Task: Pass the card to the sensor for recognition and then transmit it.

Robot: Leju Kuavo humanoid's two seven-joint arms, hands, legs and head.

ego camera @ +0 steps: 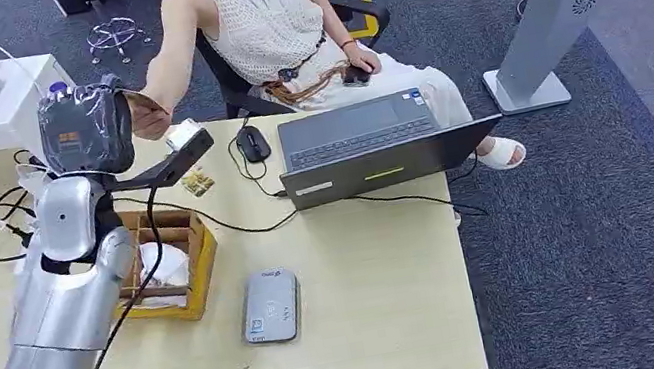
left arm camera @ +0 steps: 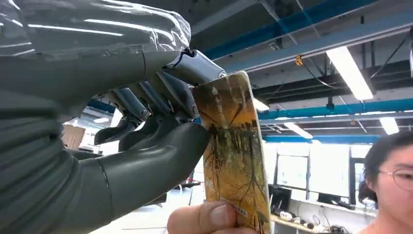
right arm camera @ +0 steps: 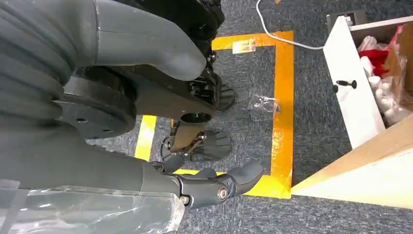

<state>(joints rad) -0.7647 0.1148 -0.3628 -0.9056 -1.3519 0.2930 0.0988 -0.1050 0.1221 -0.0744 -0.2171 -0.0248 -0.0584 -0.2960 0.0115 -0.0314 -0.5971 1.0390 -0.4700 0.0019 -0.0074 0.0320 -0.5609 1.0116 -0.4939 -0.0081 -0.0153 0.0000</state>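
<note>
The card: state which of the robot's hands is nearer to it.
Left. The left hand pinches the card, raised over the desk toward a person whose thumb also presses on it. The right hand hangs by the floor beside the desk, holding nothing.

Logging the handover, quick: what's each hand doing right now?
Left hand: holding the card, which a person's thumb also grips.
Right hand: hanging by the floor, holding nothing, fingers apart.

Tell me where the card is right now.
In the left wrist view the card is pinched in the left hand, with a person's thumb on its other end.
</note>
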